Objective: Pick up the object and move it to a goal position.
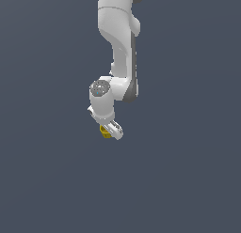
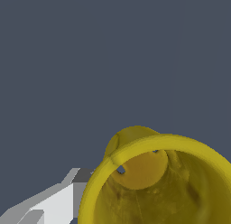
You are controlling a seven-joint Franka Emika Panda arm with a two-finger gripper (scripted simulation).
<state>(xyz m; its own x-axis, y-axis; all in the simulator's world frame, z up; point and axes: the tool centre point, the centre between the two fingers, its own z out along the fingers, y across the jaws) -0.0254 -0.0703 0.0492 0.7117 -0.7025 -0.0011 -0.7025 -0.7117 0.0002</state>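
Observation:
The object is a tiny yellow cup-shaped thing (image 1: 105,132) with a hollow top. In the exterior view it sits between the fingers of my white gripper (image 1: 111,131), at the end of the arm that hangs down from the top. The gripper is shut on it. In the wrist view the yellow cup (image 2: 149,182) fills the near part of the picture, its open rim and hollow inside facing the camera. One white-and-grey finger (image 2: 54,205) presses against its outer wall. The other finger is hidden behind the cup.
A plain dark grey-blue ground (image 1: 47,180) fills both views. No other object, container, edge or marker shows.

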